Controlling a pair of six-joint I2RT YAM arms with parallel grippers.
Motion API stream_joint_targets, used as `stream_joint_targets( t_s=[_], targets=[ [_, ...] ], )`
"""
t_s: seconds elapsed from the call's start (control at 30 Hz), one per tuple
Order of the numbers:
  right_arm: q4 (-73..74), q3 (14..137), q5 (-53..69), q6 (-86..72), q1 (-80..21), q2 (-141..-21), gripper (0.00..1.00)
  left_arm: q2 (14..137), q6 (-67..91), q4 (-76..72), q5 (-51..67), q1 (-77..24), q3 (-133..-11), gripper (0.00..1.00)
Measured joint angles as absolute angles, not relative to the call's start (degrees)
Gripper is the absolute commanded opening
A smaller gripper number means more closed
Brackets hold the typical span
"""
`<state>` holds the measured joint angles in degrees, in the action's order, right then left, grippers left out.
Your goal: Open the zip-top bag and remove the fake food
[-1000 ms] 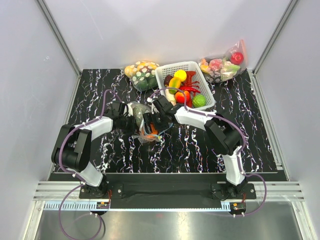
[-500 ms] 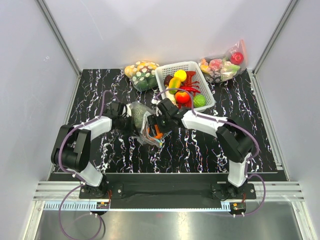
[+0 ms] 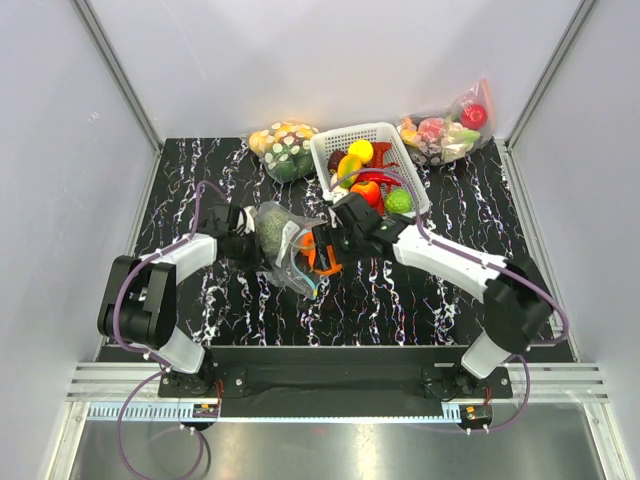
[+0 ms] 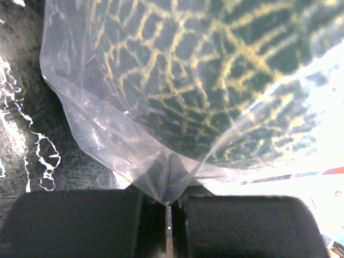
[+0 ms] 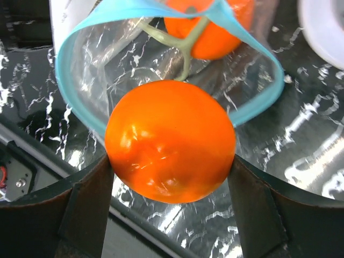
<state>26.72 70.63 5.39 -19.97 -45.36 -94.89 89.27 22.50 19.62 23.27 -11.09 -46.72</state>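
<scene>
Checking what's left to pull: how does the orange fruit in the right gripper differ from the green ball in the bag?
The orange fruit is smooth and glossy; the green ball is dark with yellowish netting. The orange fruit is clamped in the right gripper, in front of the mouth of the zip-top bag; the green ball lies inside it, and the left gripper pinches only plastic. Both are round.

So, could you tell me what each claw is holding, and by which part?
The left claw pinches the zip-top bag by a fold of plastic at its edge; the right claw grips an orange fruit across its sides.
</scene>
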Motion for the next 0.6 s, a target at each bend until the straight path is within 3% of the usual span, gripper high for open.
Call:
stream_joint_targets(
  t_s=[0.2, 0.37, 0.6],
  targets=[
    [31.2, 70.4, 2.2, -22.2, -43.1, -87.2, 0.29, 89.2, 22.5, 19.6, 23.3, -10.8, -46.2, 0.0],
    [32.5, 70.6, 1.0, -24.1, -34.0, -82.3, 0.28, 89.1, 22.5, 19.6, 23.3, -10.8, -46.2, 0.0],
    [32.4, 76.8, -0.3, -21.6, -22.3, -84.9, 0.27, 87.9, 22.5, 19.7, 23.4, -10.8, -45.8, 0.0]
  ],
)
